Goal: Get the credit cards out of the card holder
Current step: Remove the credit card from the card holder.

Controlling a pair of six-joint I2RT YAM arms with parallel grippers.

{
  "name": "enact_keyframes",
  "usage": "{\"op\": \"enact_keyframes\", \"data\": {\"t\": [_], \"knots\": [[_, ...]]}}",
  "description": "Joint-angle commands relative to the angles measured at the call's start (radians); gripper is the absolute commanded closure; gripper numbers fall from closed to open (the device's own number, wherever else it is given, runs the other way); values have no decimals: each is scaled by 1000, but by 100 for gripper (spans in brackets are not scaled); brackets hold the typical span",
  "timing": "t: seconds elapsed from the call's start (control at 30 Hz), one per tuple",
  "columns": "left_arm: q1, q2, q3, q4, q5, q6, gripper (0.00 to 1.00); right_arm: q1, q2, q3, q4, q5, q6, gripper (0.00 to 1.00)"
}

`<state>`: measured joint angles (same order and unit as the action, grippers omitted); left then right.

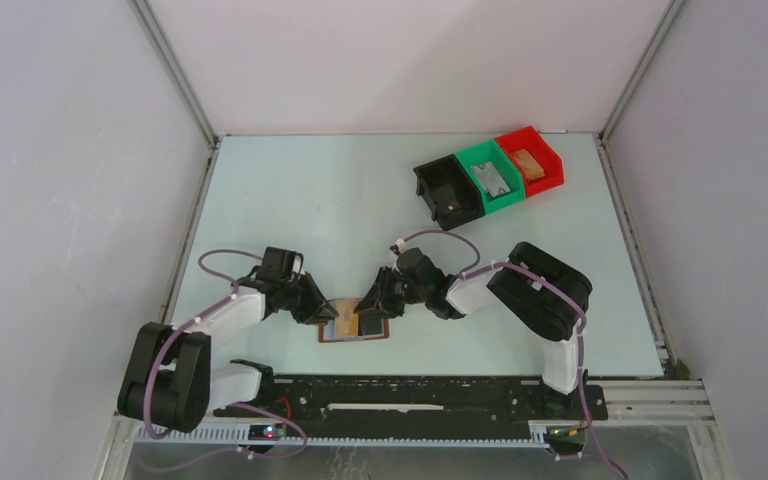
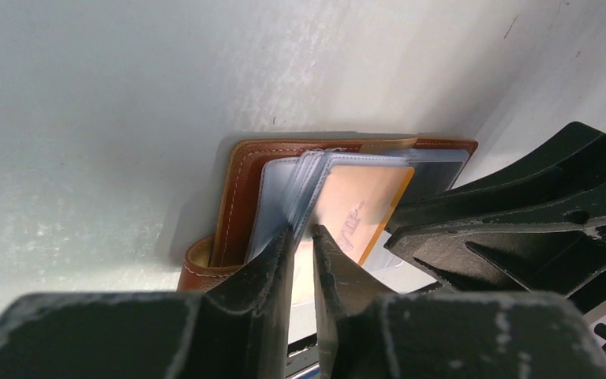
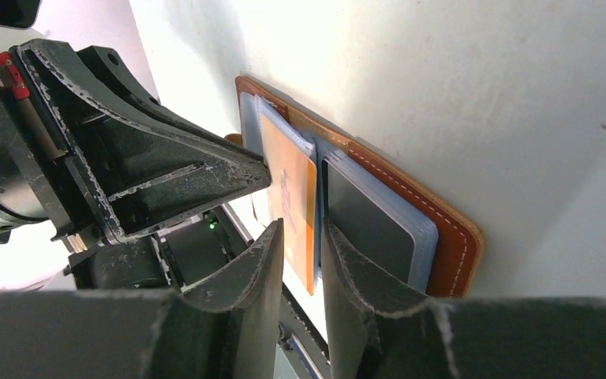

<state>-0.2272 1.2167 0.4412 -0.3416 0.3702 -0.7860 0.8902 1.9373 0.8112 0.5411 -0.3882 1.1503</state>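
The black fingers (image 2: 268,268) of the left tool (image 2: 301,230) fill the foreground of the left wrist view. They are drawn nearly together, leaving only a thin slit. A leaf of the clear plastic sleeves (image 2: 280,189) runs up to that slit; whether it is pinched cannot be told. Directly ahead of the left tool, the flat brown stitched-leather card holder (image 2: 237,181) lies open on the pale surface (image 2: 87,118), between the two tools.

Just right of the left tool's tip, a thin tan-orange plastic credit card (image 3: 292,197) projects partly from its sleeve. The right tool (image 3: 301,225) is part open around the projecting edge, one finger to each face. Right of that tool, a dark panel (image 3: 363,225) sits behind a clear sleeve; card or lining cannot be told.

Handling, as a judgement:
- The credit card is light, stiff with slight spring, and smooth enough to slip. Grip it across both faces near the free edge and draw it in line with the sleeve.
- The card holder is light and soft. It will likely drag along unless pressed down at the leather rim on the left tool's side.
- The sleeves are flimsy and may crease.

Well beyond the right tool stand a black plastic bin (image 1: 447,190), a green plastic bin (image 1: 475,160) and a red plastic bin (image 1: 550,160).
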Motion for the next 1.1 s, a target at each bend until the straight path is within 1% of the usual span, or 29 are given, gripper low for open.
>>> {"op": "enact_keyframes", "data": {"t": [0.0, 0.1, 0.2, 0.3, 0.4, 0.5, 0.67, 0.77, 0.83, 0.87, 0.93, 1.07], "knots": [[-11, 38, -41, -28, -79, 19, 79, 2, -36, -6, -102, 78, -24, 67], [-11, 40, -41, -28, -78, 20, 81, 7, -34, -6, -125, 96, -25, 67], [-11, 40, -41, -28, -76, 19, 81, 6, -12, -2, -100, 81, -13, 69], [-11, 43, -41, -27, -75, 21, 84, 2, 28, 1, -45, 35, 22, 75], [-11, 44, -40, -27, -74, 21, 85, 2, 60, 2, 25, -3, 58, 78], [-11, 42, -41, -26, -75, 19, 85, 3, 61, 2, 40, -6, 63, 80], [-11, 46, -41, -28, -80, 18, 88, 1, 52, 0, 47, -10, 62, 90], [-12, 48, -42, -29, -85, 16, 90, -3, 34, -26, 79, -10, 73, 92], [-11, 49, -42, -31, -87, 15, 91, -7, 26, -46, 104, -12, 77, 92], [-11, 48, -42, -31, -89, 14, 92, -9, 25, -55, 117, -14, 80, 90], [-11, 51, -41, -31, -90, 14, 92, -11, 31, -65, 149, -23, 91, 83], [-11, 58, -38, -31, -89, 16, 93, -13, 61, -77, 228, -49, 132, 82]]}}
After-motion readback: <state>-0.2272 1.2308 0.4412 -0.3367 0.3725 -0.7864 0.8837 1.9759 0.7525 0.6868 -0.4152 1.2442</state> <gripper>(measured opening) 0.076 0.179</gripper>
